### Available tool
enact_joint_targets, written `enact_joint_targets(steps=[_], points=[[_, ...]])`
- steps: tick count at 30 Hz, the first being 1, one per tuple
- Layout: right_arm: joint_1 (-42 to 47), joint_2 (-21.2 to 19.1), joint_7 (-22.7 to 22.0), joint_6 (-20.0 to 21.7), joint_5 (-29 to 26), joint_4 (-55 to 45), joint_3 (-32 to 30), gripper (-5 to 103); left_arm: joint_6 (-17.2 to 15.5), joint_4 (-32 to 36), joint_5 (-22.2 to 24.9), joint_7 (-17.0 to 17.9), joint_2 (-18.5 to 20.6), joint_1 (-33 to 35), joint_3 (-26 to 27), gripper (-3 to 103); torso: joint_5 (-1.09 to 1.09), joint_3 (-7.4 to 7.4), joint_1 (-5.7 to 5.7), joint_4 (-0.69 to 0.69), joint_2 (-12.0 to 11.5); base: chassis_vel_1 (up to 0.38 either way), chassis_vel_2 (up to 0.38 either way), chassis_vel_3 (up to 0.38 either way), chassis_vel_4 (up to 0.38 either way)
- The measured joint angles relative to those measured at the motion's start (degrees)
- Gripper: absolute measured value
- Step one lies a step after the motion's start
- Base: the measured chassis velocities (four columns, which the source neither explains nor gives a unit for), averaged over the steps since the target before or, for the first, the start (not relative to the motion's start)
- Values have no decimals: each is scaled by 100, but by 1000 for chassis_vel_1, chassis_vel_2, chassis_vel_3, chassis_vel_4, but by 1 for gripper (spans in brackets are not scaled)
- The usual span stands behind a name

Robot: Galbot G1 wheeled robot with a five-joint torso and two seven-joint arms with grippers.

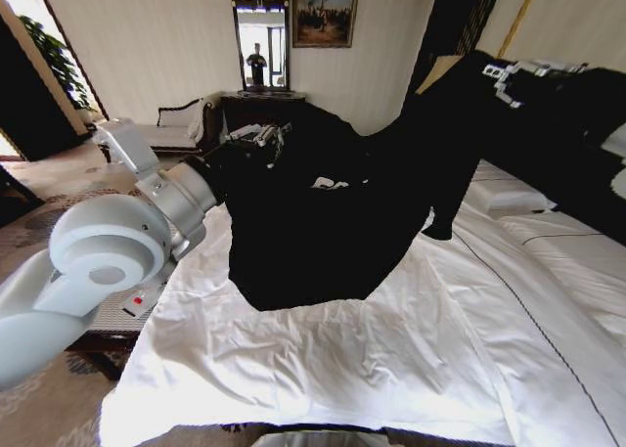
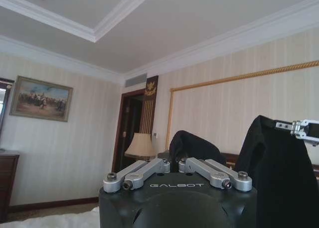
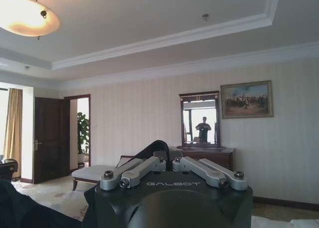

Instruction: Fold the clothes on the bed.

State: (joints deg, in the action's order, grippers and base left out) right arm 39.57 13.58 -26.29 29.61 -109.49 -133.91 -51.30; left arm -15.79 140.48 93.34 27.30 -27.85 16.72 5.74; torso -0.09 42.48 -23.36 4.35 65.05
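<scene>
Across the centre of the head view hangs one black T-shirt (image 1: 323, 222), stretched between two grippers and lifted above one bed (image 1: 411, 359), whose white duvet fills the lower half of the frame; the shirt's lower edge droops close to the duvet at centre frame, and small white lettering shows on its chest. The left gripper (image 1: 262, 134), at upper centre-left, is pinched onto one end of the cloth, its white arm rising from the lower left corner with the elbow bent and the forearm reaching up and inward. The right gripper (image 1: 509, 78), at upper right, is likewise pinched onto the other end, held higher than the left. In the left wrist view the left gripper's fingers (image 2: 149, 169) are pressed together on a fold of black fabric at lower centre, and the right gripper (image 2: 304, 128) shows at the right edge, gripping the hanging shirt. In the right wrist view the right gripper (image 3: 169, 164) is closed on a black fold at lower centre. Around: one mirror (image 1: 260, 38) and one framed painting (image 1: 325, 12) at top centre, one chaise longue (image 1: 176, 124) at upper left. The raised shirt screens much of the bed behind it.
</scene>
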Motion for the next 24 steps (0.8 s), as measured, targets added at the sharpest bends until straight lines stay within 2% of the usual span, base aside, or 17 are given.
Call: enact_joint_targets(steps=[2, 6, 8, 10, 11, 12, 13, 14, 16, 17, 18, 22, 24], points=[[-187, 21, -323, 23, -619, -173, -13, 1, 33, 260, 126, 92, 312, 391, 282, 2, -1, 0, 0, -5, 0, 0, 0, 0, 0], [-286, 30, -493, 48, -966, -298, -27, 1, 59, 316, 167, 229, 444, 736, 493, 2, -4, -1, 1, -2, 1, 0, 0, 0, 0], [-302, 73, -671, 130, -1222, -489, -46, 1, 85, 325, 91, 364, 539, 1495, 950, 2, -3, -1, 1, 3, 1, 0, 0, 0, 0], [-243, 178, -816, 191, -1345, -632, -44, 1, 97, 317, -108, 417, 546, 2399, 1421, 2, -2, 0, 0, -2, 0, 0, 0, 0, 0], [-243, 178, -816, 191, -1345, -632, -44, 1, 97, 317, -108, 417, 546, 2399, 1421, 2, -2, 0, 0, -2, 0, 0, 0, 0, 0], [-171, 246, -854, 211, -1362, -681, -37, 1, 99, 310, -204, 445, 519, 2702, 1506, 2, -2, 0, 0, -3, 0, 0, 0, 0, 0], [12, 398, -870, 242, -1290, -774, 7, 1, 105, 303, -300, 513, 427, 2997, 1496, 2, -3, 0, 0, -3, 0, 0, 0, 0, 0], [12, 398, -870, 242, -1290, -774, 7, 1, 105, 303, -300, 513, 427, 2997, 1496, 2, -3, 0, 0, -3, 0, 0, 0, 0, 0], [309, 589, -864, 247, -1029, -875, 105, 1, 117, 298, -373, 620, 270, 3153, 1399, 2, -4, 0, 0, 0, 1, 0, 0, 0, 0], [581, 774, -821, 247, -724, -933, 228, 1, 117, 294, -461, 664, 133, 3278, 1328, 2, -1, 0, 0, 1, 0, 0, 0, 0, 0], [581, 774, -821, 247, -724, -933, 228, 1, 117, 294, -461, 664, 133, 3278, 1328, 2, -1, 0, 0, 1, 0, 0, 0, 0, 0], [1217, 1303, -392, 185, 231, -859, 749, 1, 94, 284, -626, 705, -253, 3530, 1106, 2, -1, 0, 0, 2, 0, 0, 0, 0, 0], [1243, 1382, -298, 151, 374, -781, 894, 1, 84, 282, -641, 692, -304, 3544, 1076, 2, -1, 0, 0, 2, 0, 0, 0, 0, 0]])
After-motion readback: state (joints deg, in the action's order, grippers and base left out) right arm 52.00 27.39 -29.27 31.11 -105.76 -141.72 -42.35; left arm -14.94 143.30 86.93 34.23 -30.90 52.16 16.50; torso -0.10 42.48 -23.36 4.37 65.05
